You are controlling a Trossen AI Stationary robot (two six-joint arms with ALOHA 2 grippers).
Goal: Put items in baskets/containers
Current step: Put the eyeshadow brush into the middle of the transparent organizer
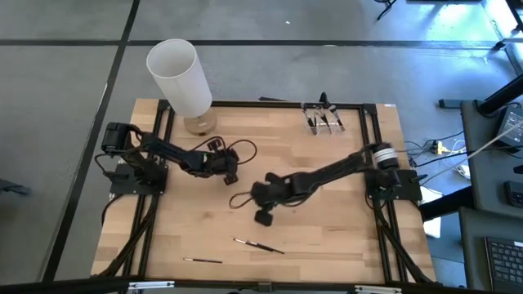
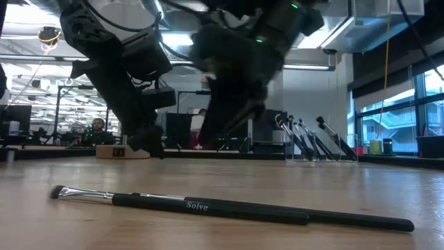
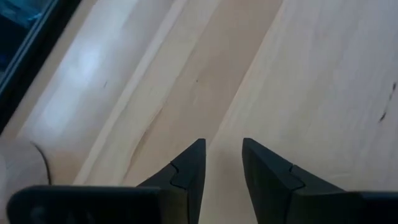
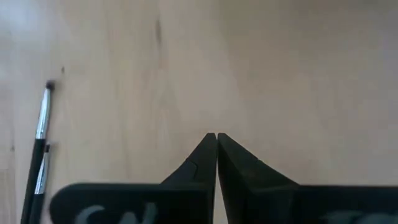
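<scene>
Between picks, by the look of it: most brushes already standing in the clear holder (image 1: 324, 119) at the table's far edge, near the right arm's base side, with 2 or 3 left flat on the wood near the front edge — a crossed or overlapping pair (image 1: 258, 245) and a single one (image 1: 202, 260) to its left. Right gripper (image 1: 263, 217) low over mid-table, just behind that pair, fingers pressed together and gripping nothing; the pair's silver ferrules (image 4: 41, 124) visible off to one side of its closed tips. Left gripper (image 1: 230, 172) waiting over bare wood, well apart from any brush, fingers partly apart and empty. Next move, as a judgement: spread the right fingers, shift onto 1 handle, descend square across it, close, then carry it to the holder. Risk: catching both overlapping brushes at once.
</scene>
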